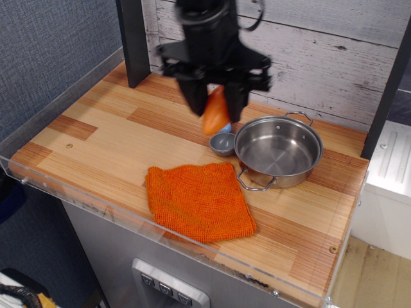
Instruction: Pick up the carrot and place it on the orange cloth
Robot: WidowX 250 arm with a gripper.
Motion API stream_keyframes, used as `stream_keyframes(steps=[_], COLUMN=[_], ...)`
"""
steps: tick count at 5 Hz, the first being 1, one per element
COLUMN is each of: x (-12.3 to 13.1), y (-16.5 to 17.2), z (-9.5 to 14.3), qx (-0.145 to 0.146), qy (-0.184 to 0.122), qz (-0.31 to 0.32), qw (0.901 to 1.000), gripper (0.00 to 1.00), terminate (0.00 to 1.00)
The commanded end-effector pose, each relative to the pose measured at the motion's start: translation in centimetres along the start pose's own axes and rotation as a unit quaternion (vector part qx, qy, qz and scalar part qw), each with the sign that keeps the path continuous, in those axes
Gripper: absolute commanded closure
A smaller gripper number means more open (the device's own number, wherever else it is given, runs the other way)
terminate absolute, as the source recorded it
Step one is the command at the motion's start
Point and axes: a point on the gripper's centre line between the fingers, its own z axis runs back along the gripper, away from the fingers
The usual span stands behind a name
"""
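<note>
My black gripper [215, 114] is shut on the carrot [216, 114], a stubby smooth orange piece, and holds it in the air, pointing down. It hangs above the table just left of the steel pot, over the small grey bowl. The orange cloth [199, 200], nubby and roughly square, lies flat on the wooden table near the front edge, below and in front of the gripper. The carrot is well above the cloth and not touching it.
A steel pot [279, 153] with two handles stands right of the gripper. A small grey bowl [223, 144] sits against the pot's left side, with a blue piece behind it mostly hidden by the carrot. A dark post [133, 42] stands at back left. A clear rim [128, 221] edges the table's front.
</note>
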Motion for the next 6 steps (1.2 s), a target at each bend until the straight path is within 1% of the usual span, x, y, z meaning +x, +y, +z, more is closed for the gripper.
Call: stream_keyframes(steps=[1,2,3,4,5,6], x=[-2.7,-2.9,-3.0,-3.6,-4.7,-5.6], y=[0.6,0.5,0.5,1.0,1.7,2.1], z=[-0.6,-2.4,-4.2,-5.1,-5.5,-5.8], qx=[-0.016,-0.011,-0.018,-0.003,0.005,0.004], qy=[-0.004,0.004,0.022,0.037,0.049,0.054], qz=[0.015,0.016,0.009,0.011,0.024,0.035], qw=[0.9997,0.9998,0.9996,0.9993,0.9985,0.9979], gripper=[1.00,1.00,1.00,1.00,1.00,1.00], terminate=[0.00,0.00,0.00,0.00,0.00,0.00])
